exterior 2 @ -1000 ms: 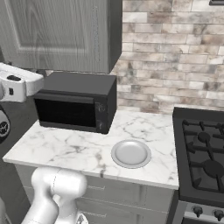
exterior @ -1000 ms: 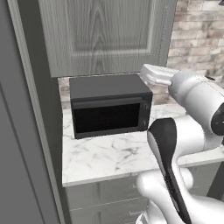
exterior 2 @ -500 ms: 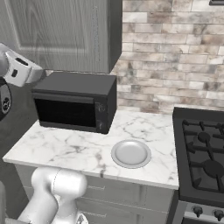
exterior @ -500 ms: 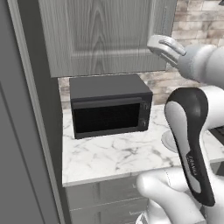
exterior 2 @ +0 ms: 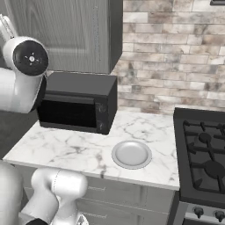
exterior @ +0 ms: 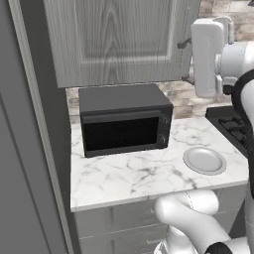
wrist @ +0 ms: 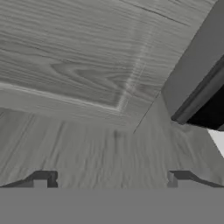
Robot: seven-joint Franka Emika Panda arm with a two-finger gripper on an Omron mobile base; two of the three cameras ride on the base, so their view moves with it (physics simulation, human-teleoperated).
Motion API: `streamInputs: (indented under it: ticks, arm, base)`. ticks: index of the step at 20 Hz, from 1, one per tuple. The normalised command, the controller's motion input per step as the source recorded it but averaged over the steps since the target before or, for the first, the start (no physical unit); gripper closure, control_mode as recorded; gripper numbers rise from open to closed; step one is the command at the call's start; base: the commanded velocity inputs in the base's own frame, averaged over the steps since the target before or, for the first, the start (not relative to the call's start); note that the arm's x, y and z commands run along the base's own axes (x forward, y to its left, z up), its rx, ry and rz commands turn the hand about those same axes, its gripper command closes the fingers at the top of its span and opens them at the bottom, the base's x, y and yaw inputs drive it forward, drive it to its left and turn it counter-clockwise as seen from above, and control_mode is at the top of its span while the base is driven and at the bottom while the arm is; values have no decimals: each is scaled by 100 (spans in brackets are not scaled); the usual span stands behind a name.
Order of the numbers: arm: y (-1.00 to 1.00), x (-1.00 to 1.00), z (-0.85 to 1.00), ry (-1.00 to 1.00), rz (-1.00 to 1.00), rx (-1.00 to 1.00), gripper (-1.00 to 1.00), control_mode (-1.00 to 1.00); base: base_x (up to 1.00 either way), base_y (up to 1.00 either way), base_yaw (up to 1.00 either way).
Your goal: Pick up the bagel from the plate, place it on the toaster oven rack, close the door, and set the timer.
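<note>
The light-grey plate (exterior: 204, 160) (exterior 2: 131, 154) lies on the marble counter to the right of the black toaster oven (exterior: 124, 125) (exterior 2: 79, 107). The bagel is out of view; the plate's face looks bare. The oven's door (exterior: 121, 133) (exterior 2: 70, 113) is shut, so the toaster oven rack is hidden behind its dark glass. My gripper (exterior: 186, 60) (wrist: 111, 179) hangs high in front of the oven, level with the wall cabinet. It is open, its fingertips (wrist: 41, 178) wide apart, nothing between them, pointing at the cabinet door.
A grey wood-grain wall cabinet (exterior: 119, 39) (exterior 2: 66, 33) hangs right above the oven, close in front of the hand. A gas stove (exterior 2: 204, 154) adjoins the counter on the right. A tall grey panel (exterior: 25, 149) bounds the left side. Brick wall behind.
The arm has swung upward: the hand rose from lower in front of the oven to cabinet height and turned toward the cabinet door. The jaws stayed open. Oven and plate have not moved.
</note>
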Motion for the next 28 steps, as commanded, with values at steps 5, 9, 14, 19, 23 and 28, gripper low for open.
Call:
streamInputs:
  ticks: [5,9,14,19,23,28]
  arm:
    - [34,-11,-19,48,8,81,-100,-100]
    - [42,-10,0,55,-1,61,-100,-100]
    - [26,-23,15,61,0,66,-100,-100]
    - [1,-59,23,63,-3,61,-100,-100]
    - [-4,-86,32,66,-10,52,-100,-100]
    - [-9,-85,25,70,-14,33,-100,-100]
  base:
    - [0,0,0]
    - [0,0,0]
    - [0,0,0]
    - [0,0,0]
    - [0,0,0]
    - [0,0,0]
